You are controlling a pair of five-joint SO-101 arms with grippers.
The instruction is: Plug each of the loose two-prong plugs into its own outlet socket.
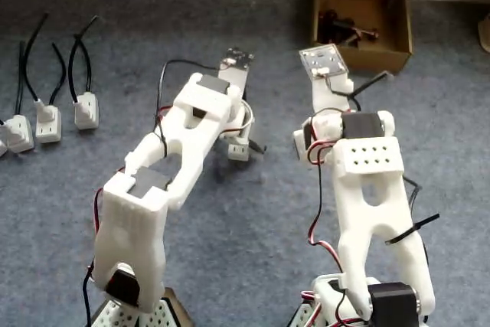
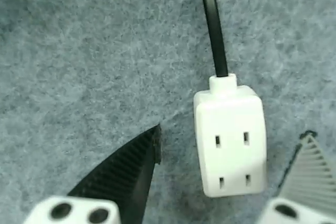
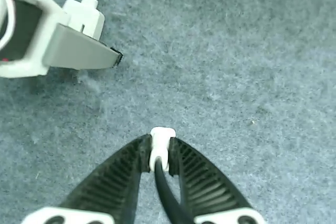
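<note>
A white outlet socket (image 2: 229, 140) with two pairs of slots lies on the grey carpet, its black cord running away from it. My left gripper (image 2: 233, 134) is open and straddles it, a black finger (image 2: 131, 177) on one side and a grey finger (image 2: 307, 171) on the other. In the high view this socket (image 1: 239, 149) sits mid-carpet under the left gripper (image 1: 237, 139). My right gripper (image 3: 161, 142) is shut on a small white plug (image 3: 162, 136) whose black cord trails back between the fingers. It hangs a little above the carpet, some way from the socket (image 3: 84, 11).
Several more white sockets with black cords (image 1: 48, 124) lie at the far left. A cardboard box (image 1: 400, 36) with dark parts inside stands at the back right. Open carpet lies between the two arms.
</note>
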